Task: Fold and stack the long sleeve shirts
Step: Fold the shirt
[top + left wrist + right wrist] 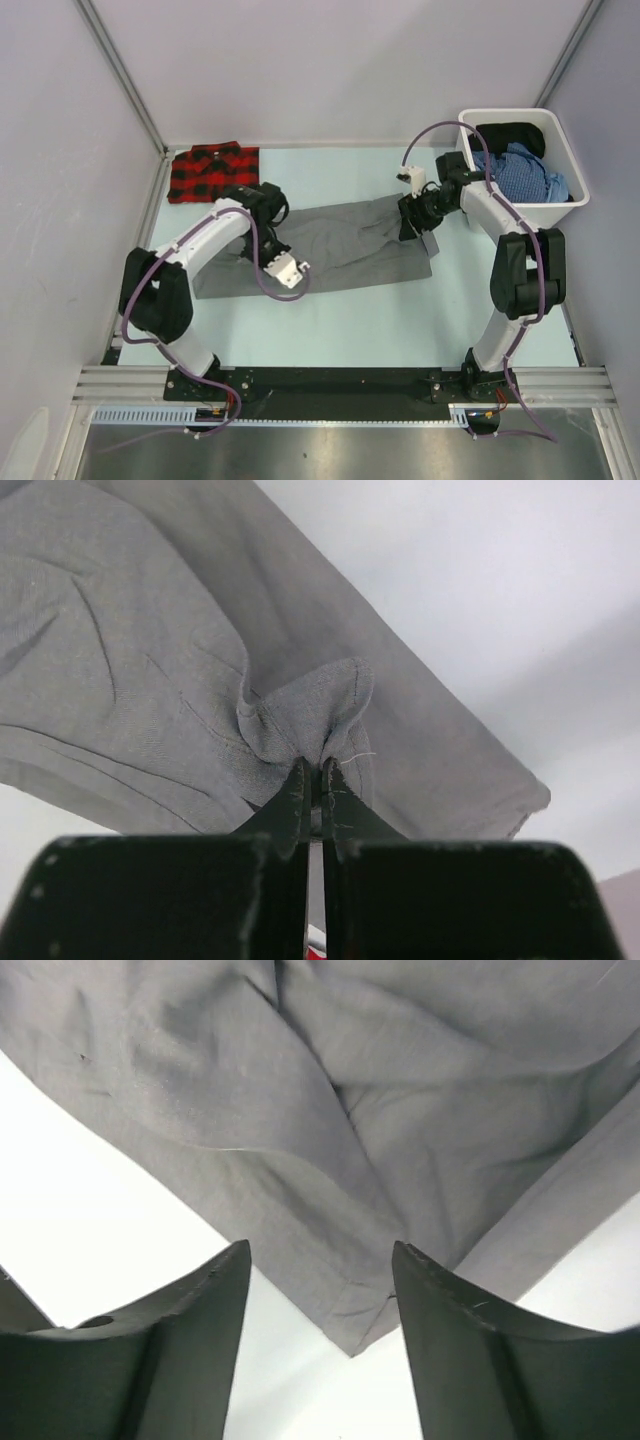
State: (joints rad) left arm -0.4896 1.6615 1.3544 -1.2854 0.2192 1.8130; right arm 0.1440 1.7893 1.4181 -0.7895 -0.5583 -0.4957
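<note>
The grey long sleeve shirt (350,245) lies spread across the middle of the table, creased. My left gripper (275,250) points down over its left part. In the left wrist view that gripper (314,768) is shut on a small raised fold of the grey shirt (150,660). My right gripper (410,222) is at the shirt's right end. Its jaws (322,1250) stand open on either side of a corner of the grey cloth (300,1090) without touching it. The red-and-black plaid shirt (212,172) lies folded at the back left.
A white bin (545,212) stands at the back right with blue and black clothes in it, close behind the right arm. Pale walls and metal posts close in the pale table (330,320) on three sides.
</note>
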